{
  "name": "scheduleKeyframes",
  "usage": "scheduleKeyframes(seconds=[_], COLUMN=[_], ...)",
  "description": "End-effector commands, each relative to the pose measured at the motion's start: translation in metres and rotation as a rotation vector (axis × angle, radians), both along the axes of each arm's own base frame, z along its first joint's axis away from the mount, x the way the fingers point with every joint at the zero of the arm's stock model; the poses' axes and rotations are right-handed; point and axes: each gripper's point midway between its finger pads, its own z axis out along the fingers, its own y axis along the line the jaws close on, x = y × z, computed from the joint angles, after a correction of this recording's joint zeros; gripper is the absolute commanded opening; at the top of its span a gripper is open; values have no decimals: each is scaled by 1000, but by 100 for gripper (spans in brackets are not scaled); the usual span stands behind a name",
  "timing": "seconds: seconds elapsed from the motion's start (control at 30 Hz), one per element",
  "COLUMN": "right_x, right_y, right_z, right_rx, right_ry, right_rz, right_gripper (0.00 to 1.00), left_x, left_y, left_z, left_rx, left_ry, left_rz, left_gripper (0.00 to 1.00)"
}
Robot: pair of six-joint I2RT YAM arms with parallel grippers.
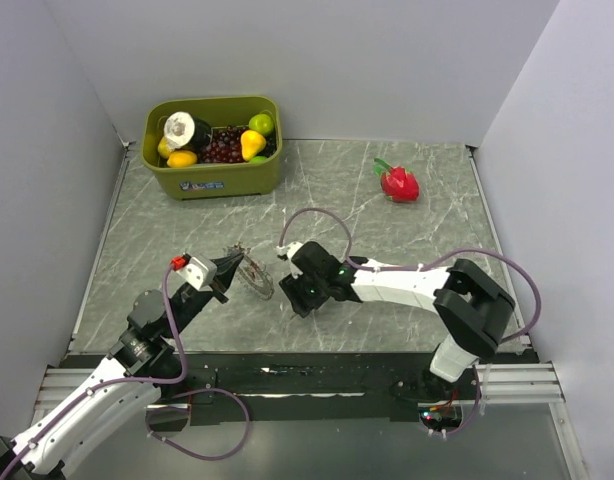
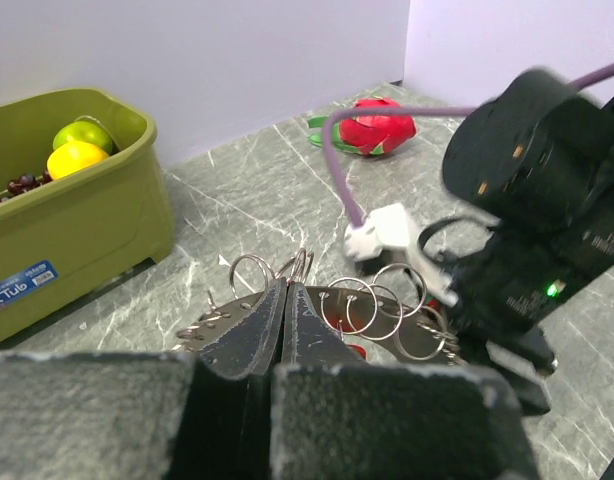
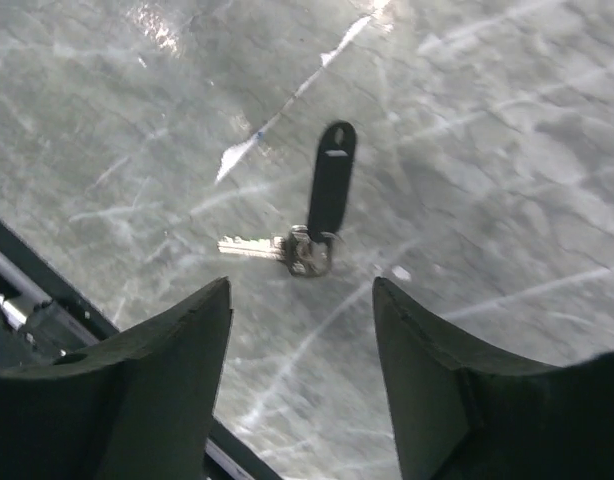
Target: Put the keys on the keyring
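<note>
One pale key with a black tag lies flat on the marble table, under our right gripper, whose fingers stand wide apart and empty. Our left gripper is clamped on the keyring. We fear the flat key may slide away when pinched.

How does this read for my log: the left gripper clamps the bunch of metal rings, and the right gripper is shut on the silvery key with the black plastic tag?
One error: the right gripper is open, jaws apart above the silvery key with the black plastic tag, which lies untouched on the marble table, per the right wrist view. The rest stands.
</note>
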Motion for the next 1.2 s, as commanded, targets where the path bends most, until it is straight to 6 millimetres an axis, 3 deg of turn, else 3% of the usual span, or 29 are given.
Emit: scheduleKeyframes(seconds=[0.0,0.13,0.37,0.57,1.0,1.1,1.17], right_x=[7,10,13,11,12,9,-5], right_y=[8,10,10,9,-6,-5,4], right_z=[-4,-18,-24,-30,30,41,43], right_rx=[-45,-82,-88,-106,9,58,117], right_ry=[-18,-20,-30,-12,-163,-180,-144], right_rz=[-45,-58,-80,-71,-15,32,148], right_gripper=[61,55,41,10,0,0,0], left_x=[-4,-4,-4,-5,-6,-6,-6], left_y=[2,1,0,0,-4,-6,-6], left_z=[26,26,26,25,30,32,33], left_rx=[-74,-71,-76,-72,-59,-58,-58], left_ry=[-67,-61,-61,-58,-59,-60,-60], left_rz=[-6,-8,-13,-18,-36,-43,-45], left_gripper=[1,1,1,1,1,1,1])
